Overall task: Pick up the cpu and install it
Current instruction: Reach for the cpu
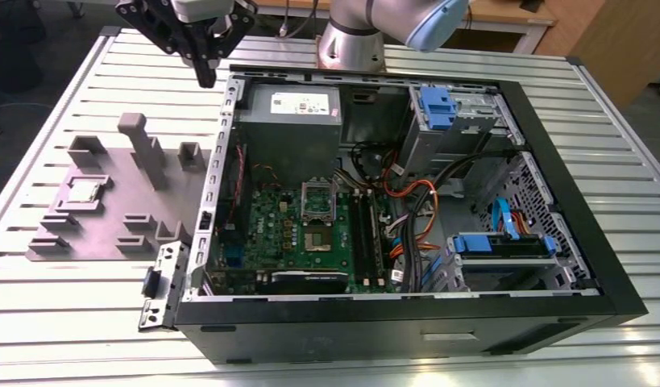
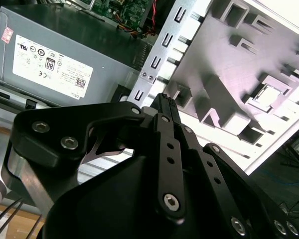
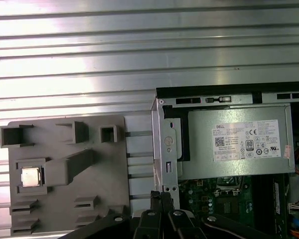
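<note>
End effector (image 1: 206, 78) is hanging over the slatted tabletop (image 1: 50, 89), fingers pressed together and gripping nothing, just off the corner of the open computer case (image 1: 416, 322). The cpu (image 1: 85, 189) is sitting metal side up in a pocket of the grey holder tray (image 1: 104, 216). In the exterior view that is about 7 o'clock from the end effector and well apart; the pocket is likely keeping it squared for picking.

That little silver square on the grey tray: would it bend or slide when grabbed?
Probably stiff and light: the cpu looks thin and metal-topped. Unlikely to roll, lying flat, recessed in the grey holder. Its shiny top may be slippery.
</note>
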Controlling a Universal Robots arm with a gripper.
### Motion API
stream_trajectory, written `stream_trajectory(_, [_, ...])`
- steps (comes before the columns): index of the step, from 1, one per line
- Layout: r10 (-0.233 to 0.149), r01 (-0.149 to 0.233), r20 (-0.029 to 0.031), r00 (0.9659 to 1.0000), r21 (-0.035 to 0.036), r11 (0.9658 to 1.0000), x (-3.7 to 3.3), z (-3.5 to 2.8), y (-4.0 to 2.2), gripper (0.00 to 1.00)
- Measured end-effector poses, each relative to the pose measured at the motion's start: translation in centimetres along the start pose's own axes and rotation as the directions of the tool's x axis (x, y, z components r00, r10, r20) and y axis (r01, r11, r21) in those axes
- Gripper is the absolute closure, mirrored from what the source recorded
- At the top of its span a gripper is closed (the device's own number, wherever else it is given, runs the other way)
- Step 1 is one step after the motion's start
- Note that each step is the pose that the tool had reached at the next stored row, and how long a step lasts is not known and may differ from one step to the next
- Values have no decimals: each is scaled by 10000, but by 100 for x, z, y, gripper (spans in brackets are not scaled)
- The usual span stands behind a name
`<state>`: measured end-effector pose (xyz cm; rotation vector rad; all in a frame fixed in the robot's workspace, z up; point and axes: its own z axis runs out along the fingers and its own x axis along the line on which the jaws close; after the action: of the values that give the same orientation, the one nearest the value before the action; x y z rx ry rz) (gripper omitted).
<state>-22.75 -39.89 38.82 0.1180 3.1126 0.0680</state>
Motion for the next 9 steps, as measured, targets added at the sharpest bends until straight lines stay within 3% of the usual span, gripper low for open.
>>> stream_trajectory(9, [1, -1, 0, 10000, 0, 10000, 43, 0, -3, 86])
